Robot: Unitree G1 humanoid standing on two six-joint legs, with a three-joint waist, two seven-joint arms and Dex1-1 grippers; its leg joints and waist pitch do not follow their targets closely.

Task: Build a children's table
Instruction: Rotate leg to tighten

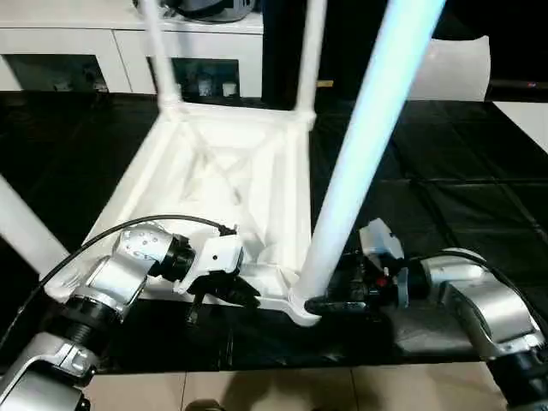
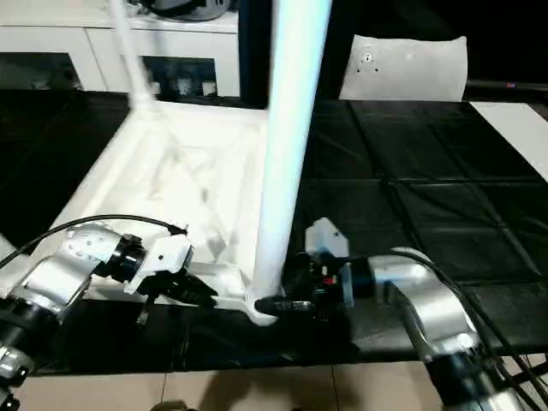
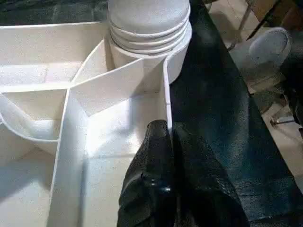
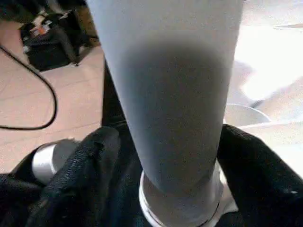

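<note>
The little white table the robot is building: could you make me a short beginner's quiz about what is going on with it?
1. True or false: the table top lies upside down, ribbed side up.
2. Which gripper clasps the near leg at its base? A) left B) right
3. Fill in: the left gripper pinches the table top's near ____.

Key:
1. True; legs rise from its corner sockets.
2. B; the right gripper has a finger on each side of the leg, just above the socket.
3. Rim; the fingers close on the thin edge wall.
</note>
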